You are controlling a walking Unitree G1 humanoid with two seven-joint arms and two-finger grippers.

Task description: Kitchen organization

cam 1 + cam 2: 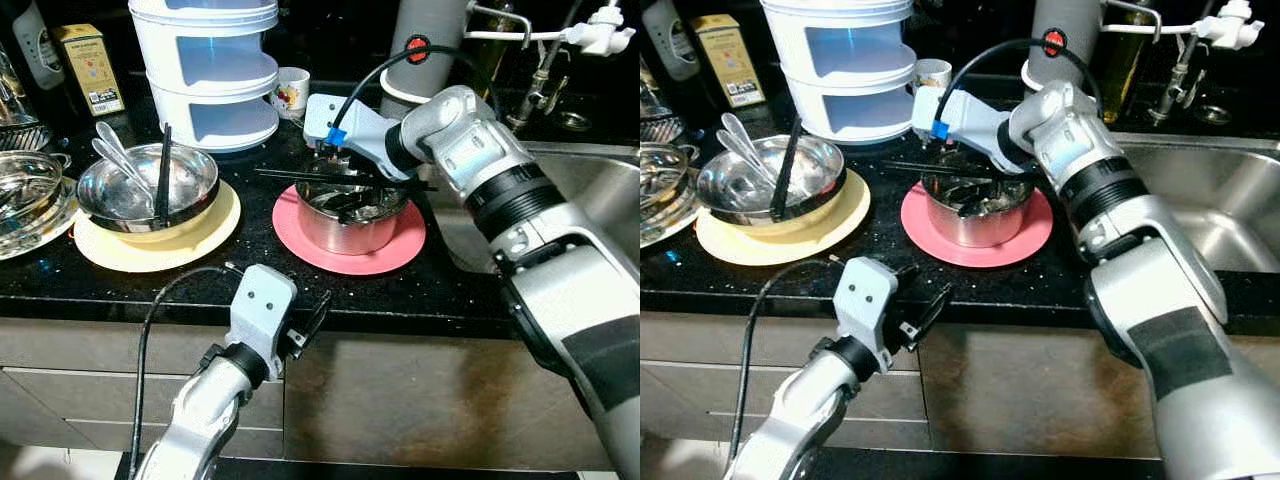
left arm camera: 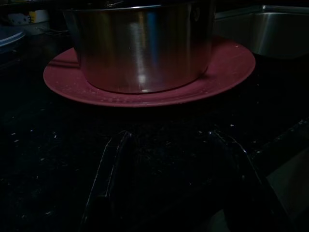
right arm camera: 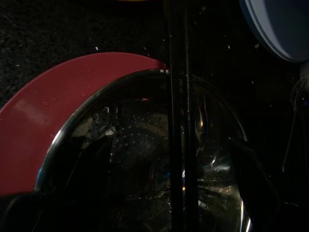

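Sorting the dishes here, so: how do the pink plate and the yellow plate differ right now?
The pink plate carries a straight-walled steel pot; the yellow plate carries a rounded steel bowl. The right gripper hovers over the pink one's pot, none over the yellow. The yellow plate looks wider. Both sit on the black counter.

A black speckled worktop (image 1: pixel 250 275) ran across the kitchen, its front edge above brownish cabinet fronts (image 1: pixel 400 400) with a drawer (image 1: pixel 60 385) at the left. To the right a steel sink (image 1: pixel 600 185) was sunk into it, with a white tap (image 1: pixel 600 28) above. The back of the room lay in deep shadow, while light fell on the near part of the stone.
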